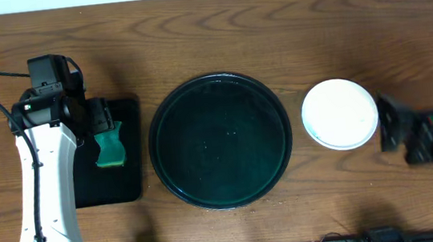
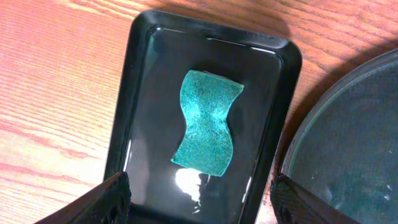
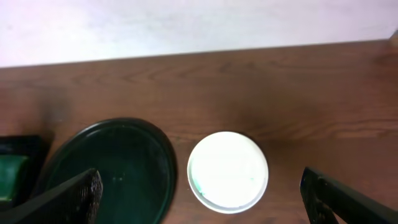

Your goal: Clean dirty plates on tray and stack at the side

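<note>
A white plate [image 1: 340, 113] lies on the wooden table right of the round dark green tray [image 1: 220, 140]; it also shows in the right wrist view [image 3: 228, 170], with faint green marks near its rim. A teal sponge [image 1: 109, 145] lies in a black rectangular tray [image 1: 127, 187], also seen in the left wrist view [image 2: 208, 119]. My left gripper [image 2: 199, 202] is open and empty well above the sponge. My right gripper [image 3: 202, 202] is open and empty, raised to the right of the white plate.
The black sponge tray [image 2: 140, 81] sits close beside the round green tray [image 2: 348, 143]. The round tray [image 3: 115, 165] holds no plates. A pale wall runs behind the table's far edge [image 3: 199, 25].
</note>
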Robot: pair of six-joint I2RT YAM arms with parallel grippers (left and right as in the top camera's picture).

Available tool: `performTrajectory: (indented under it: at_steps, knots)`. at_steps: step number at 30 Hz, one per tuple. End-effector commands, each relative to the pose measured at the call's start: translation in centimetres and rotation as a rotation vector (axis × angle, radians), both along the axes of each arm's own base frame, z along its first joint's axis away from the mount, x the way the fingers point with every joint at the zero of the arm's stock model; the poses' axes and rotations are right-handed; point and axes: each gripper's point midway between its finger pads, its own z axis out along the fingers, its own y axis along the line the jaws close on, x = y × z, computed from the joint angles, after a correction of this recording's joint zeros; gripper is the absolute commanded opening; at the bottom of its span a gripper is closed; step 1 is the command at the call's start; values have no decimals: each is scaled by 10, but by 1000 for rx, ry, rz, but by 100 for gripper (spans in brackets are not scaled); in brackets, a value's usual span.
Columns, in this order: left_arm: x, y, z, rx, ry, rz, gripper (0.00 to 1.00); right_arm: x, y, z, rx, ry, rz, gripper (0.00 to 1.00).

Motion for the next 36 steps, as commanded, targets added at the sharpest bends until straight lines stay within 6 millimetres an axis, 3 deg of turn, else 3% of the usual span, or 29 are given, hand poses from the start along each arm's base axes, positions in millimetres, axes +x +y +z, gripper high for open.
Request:
performTrajectory:
  at_steps: [1, 4, 8, 11, 13, 19, 25, 30, 36]
  knots:
    - [0, 1, 1, 3, 0, 7, 73, -30, -6, 9, -20, -56, -10, 99]
    - [0, 1, 1, 3, 1, 7, 73, -47, -11, 14, -22, -104, -25, 99]
    - [0, 1, 0, 2, 1, 7, 73, -51, -27, 10, -65, -107, -108, 99]
    - [0, 1, 0, 2, 1, 7, 73, -38, -35, -1, -85, -100, -156, 99]
    - [0, 1, 0, 3, 1, 7, 73, -17, -38, -12, -85, -131, -178, 99]
    - [0, 1, 1, 3, 1, 7, 73, 25, -6, -33, -177, -316, 93, 99]
    - [0, 1, 1, 3, 0, 8, 73, 36, 4, -71, -173, -480, 143, 99]
    - [0, 1, 0, 2, 1, 7, 73, 37, 5, -110, -163, -517, 140, 99]
    - [0, 1, 0, 2, 1, 7, 73, 37, 6, -143, -168, -553, 135, 99]
